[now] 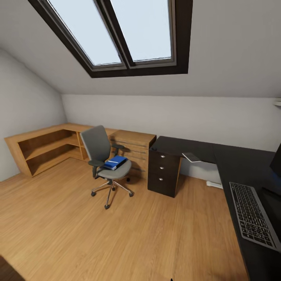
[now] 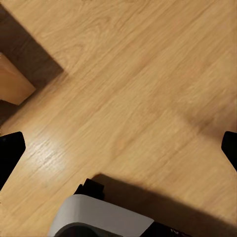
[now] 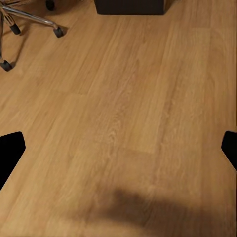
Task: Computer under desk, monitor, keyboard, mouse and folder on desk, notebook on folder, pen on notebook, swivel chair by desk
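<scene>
The swivel chair [image 1: 104,154] stands on the wood floor in front of the oak shelving, apart from the desk [image 1: 234,158]. The blue folder [image 1: 114,162] lies on its grey seat. The keyboard [image 1: 253,214] rests on the black desk at the right, with the monitor's [image 1: 276,160] dark edge just beyond it. A flat grey item [image 1: 192,157] lies on the desk's far wing; I cannot tell what it is. The computer, mouse and pen are out of view. My left gripper [image 2: 118,150] and right gripper [image 3: 118,150] hang open above bare floor, holding nothing.
A low oak shelving unit [image 1: 47,146] runs along the left and back walls. A dark drawer cabinet [image 1: 164,171] stands under the desk's left end. The chair's chrome legs and casters [image 3: 29,19] appear in the right wrist view. A skylight [image 1: 117,33] is overhead.
</scene>
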Tool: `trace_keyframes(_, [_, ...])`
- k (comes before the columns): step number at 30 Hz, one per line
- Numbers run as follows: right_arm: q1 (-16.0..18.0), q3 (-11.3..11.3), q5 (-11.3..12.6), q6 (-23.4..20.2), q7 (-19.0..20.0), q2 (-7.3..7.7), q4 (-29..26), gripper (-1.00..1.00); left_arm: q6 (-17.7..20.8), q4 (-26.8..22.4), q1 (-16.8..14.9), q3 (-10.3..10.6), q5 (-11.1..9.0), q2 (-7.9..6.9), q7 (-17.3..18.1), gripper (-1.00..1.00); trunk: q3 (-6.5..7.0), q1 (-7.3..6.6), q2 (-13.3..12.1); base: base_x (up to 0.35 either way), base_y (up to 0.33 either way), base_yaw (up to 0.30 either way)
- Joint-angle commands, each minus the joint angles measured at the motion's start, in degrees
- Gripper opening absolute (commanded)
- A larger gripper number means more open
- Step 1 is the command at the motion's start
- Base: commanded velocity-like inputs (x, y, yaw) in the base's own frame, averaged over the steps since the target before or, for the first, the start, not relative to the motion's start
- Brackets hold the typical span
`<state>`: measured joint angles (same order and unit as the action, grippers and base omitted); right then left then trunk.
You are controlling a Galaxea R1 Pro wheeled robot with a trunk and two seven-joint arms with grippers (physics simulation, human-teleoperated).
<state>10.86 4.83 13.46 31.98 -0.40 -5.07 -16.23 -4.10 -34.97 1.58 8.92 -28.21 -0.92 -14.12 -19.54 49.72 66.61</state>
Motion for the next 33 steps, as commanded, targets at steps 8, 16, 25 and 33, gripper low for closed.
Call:
trace_keyframes(8, [0.09, 0.36, 0.69, 0.28, -0.08, 2.67, 0.0, 1.0, -0.03, 4.29, -0.01, 0.48, -0.68, -0.11, -0.47, 1.0, 1.39, -1.76, -3.18, 0.0, 0.0, 0.0])
trace_keyframes(16, [0.31, 0.27, 0.77, -0.61, -7.36, 2.92, 1.43, 1.0, 0.0, 4.89, -0.08, 0.48, -0.63, -0.3, -0.47, 1.0, 2.83, -3.51, -6.39, 0.0, 0.0, 0.0])
trace_keyframes(25, [8.52, 0.3, 0.57, -18.77, -11.72, 5.17, 5.77, 1.0, -0.1, 4.92, -0.08, 0.48, -0.48, -0.2, -0.55, 1.0, 4.44, -5.49, -10.0, 0.0, 0.0, 0.0])
trace_keyframes(33, [9.08, 0.32, 1.28, -5.94, -11.67, 5.23, 11.0, 1.0, -0.21, 4.92, -0.05, 0.46, -0.73, -0.14, -0.48, 1.0, 5.88, -7.25, -13.21, 0.0, 0.0, 0.0])
